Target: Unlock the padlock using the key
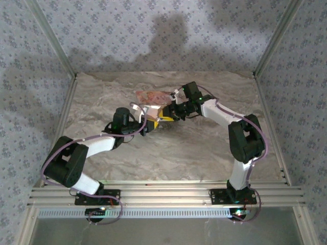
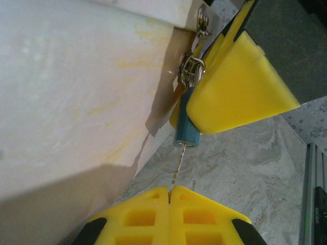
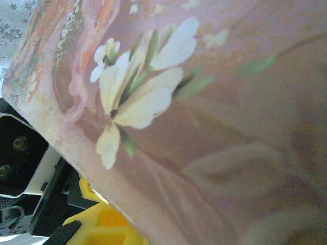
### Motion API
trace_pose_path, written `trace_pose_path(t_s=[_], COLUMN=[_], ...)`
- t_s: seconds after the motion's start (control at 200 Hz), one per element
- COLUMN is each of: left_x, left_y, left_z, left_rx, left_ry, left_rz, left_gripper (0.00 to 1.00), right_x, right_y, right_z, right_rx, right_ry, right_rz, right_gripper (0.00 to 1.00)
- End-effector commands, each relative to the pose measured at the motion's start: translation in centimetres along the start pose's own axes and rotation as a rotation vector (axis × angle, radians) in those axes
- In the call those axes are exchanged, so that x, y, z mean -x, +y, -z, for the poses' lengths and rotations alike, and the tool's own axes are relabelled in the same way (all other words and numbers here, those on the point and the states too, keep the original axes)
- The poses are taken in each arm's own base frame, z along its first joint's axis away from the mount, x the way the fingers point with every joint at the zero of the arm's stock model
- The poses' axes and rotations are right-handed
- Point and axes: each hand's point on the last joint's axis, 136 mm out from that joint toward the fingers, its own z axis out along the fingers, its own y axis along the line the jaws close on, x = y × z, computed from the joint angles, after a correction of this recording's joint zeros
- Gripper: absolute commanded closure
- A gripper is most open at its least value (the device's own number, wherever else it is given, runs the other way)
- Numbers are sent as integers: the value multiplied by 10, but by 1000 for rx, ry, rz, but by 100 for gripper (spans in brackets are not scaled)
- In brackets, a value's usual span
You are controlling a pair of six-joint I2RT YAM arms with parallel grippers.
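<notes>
In the left wrist view my left gripper (image 2: 169, 190) is shut on the key (image 2: 178, 166). Its thin toothed blade runs up from my fingertips into the lower end of the padlock (image 2: 185, 130). The padlock is a small blue body hanging by a metal shackle (image 2: 191, 69) from the hasp of the pink box (image 2: 76, 92). The yellow fingers (image 2: 240, 87) of my right gripper clamp the padlock from both sides. Seen from above, my left gripper (image 1: 148, 126) and right gripper (image 1: 172, 113) meet tip to tip at the box's front edge (image 1: 153, 96).
The flowered lid of the pink box (image 3: 204, 127) lies close to the right wrist camera. A yellow finger (image 3: 102, 224) peeks out under its edge. The marbled table (image 1: 194, 153) is bare in front of the arms. Papered walls stand on three sides.
</notes>
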Motion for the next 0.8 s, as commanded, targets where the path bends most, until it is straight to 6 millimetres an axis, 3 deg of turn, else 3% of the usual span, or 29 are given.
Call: trace_pose_path(t_s=[0.0,0.35,0.615,0.794], left_x=[23,23,8,9], left_y=[-2,-6,-3,-3], left_z=[-5,-5,-7,-10], left_rx=[19,15,41,43], left_ry=[-48,-37,20,33], left_rz=[-51,-55,-71,-71], left_gripper=[100,100,100,100], right_x=[-15,-16,-11,-12], right_y=[31,30,29,29], right_z=[-5,-3,2,0], right_rx=[91,80,70,69], right_ry=[86,87,70,75], right_rz=[61,53,50,48], right_gripper=[100,100,100,100])
